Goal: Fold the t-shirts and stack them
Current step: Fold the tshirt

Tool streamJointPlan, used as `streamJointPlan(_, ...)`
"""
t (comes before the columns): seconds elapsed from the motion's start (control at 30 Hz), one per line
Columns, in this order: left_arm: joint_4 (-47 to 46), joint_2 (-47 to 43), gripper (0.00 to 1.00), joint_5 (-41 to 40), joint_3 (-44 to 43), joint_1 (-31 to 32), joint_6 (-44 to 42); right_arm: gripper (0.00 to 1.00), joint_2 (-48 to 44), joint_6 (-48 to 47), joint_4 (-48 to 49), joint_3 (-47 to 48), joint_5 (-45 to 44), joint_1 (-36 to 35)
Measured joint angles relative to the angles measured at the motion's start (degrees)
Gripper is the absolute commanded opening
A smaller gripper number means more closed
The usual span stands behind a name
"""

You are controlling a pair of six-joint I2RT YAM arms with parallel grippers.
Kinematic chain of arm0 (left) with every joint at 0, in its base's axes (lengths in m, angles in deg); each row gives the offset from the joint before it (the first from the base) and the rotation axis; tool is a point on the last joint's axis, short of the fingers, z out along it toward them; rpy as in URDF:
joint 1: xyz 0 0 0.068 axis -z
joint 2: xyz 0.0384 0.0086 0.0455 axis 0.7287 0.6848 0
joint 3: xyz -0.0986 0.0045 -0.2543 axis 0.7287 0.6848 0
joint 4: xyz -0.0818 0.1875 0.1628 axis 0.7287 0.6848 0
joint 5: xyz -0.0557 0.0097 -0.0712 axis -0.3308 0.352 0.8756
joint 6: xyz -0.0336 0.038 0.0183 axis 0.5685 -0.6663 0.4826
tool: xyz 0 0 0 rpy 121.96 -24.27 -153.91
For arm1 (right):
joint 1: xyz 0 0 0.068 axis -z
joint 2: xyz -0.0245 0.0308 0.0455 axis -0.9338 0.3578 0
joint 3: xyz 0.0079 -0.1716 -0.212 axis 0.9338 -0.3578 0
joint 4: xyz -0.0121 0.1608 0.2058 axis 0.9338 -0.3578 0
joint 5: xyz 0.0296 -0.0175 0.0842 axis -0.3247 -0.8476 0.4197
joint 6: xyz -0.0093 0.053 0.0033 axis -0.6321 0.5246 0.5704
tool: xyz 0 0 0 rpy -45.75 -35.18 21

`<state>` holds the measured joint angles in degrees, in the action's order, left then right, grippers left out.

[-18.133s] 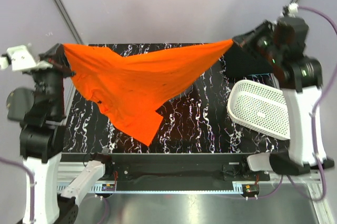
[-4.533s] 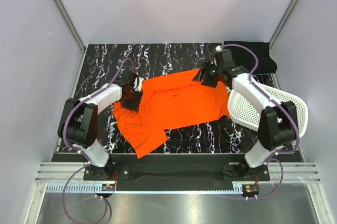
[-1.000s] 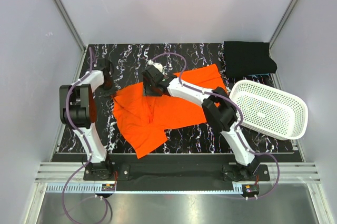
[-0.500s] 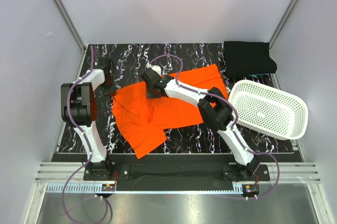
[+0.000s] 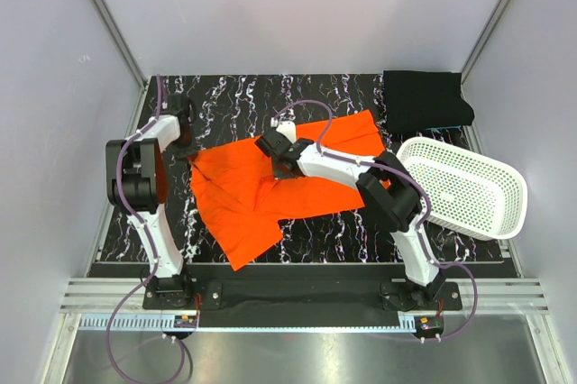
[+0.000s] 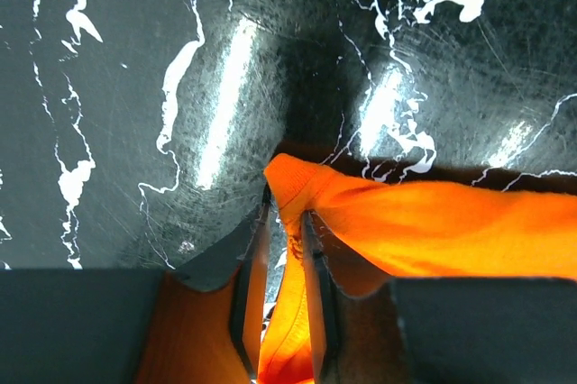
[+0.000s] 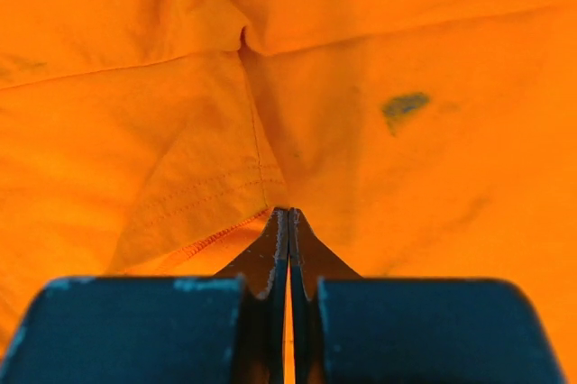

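Observation:
The orange t-shirt (image 5: 242,205) lies crumpled and partly spread on the black marble table (image 5: 225,96). My left gripper (image 5: 187,148) is slightly open at the shirt's left corner; in the left wrist view the fabric (image 6: 433,231) runs between the fingers of the gripper (image 6: 287,222), just above the table. My right gripper (image 5: 287,168) is shut on a pinch of the shirt near its middle; in the right wrist view the gripper (image 7: 288,218) nips a seamed fold of orange cloth (image 7: 406,41). The black t-shirt (image 5: 424,100) lies folded at the back right corner.
A white perforated basket (image 5: 464,187) lies tilted at the table's right edge, beside the orange shirt's right end. Grey walls and metal posts stand close on three sides. Cables loop over the right arm above the shirt.
My right gripper has just moved right and towards the near edge, pulling the orange fabric with it. The left gripper is now at the shirt's left corner.

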<state>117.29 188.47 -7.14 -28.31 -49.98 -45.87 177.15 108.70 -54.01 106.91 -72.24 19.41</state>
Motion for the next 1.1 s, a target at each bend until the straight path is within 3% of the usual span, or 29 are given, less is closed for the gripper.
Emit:
streamJointPlan(0.3,1.09,1.22,0.30,-0.68,-2.62,-0.22,-0.55,0.00,-1.27,0.66,1.29,-2.99,-1.88,0.17)
streamJointPlan(0.43,2.23,1.27,0.31,-0.85,-4.13,-0.28,-1.07,0.09,-1.51,1.60,1.68,-4.57,-1.90,0.42)
streamJointPlan(0.57,3.02,1.25,0.32,-1.27,-5.46,-0.31,-1.14,0.29,-2.91,2.03,1.20,-6.25,-1.73,0.72)
streamJointPlan(0.6,3.10,1.25,0.32,-1.68,-5.49,-0.31,-1.29,0.30,-3.45,2.08,1.05,-6.51,-1.68,0.83)
streamJointPlan(0.77,3.63,0.98,0.33,-3.26,-5.49,-0.28,-1.95,0.31,-7.91,2.23,0.35,-7.06,-0.72,1.31)
streamJointPlan(0.87,4.04,-0.26,0.34,-3.23,-5.49,-0.22,-1.92,0.26,-9.35,2.03,0.59,-6.29,1.64,1.68)
streamJointPlan(1.1,4.02,-3.52,0.34,-0.72,-5.49,0.11,-1.42,0.24,-3.13,0.61,3.58,2.36,9.94,2.12)
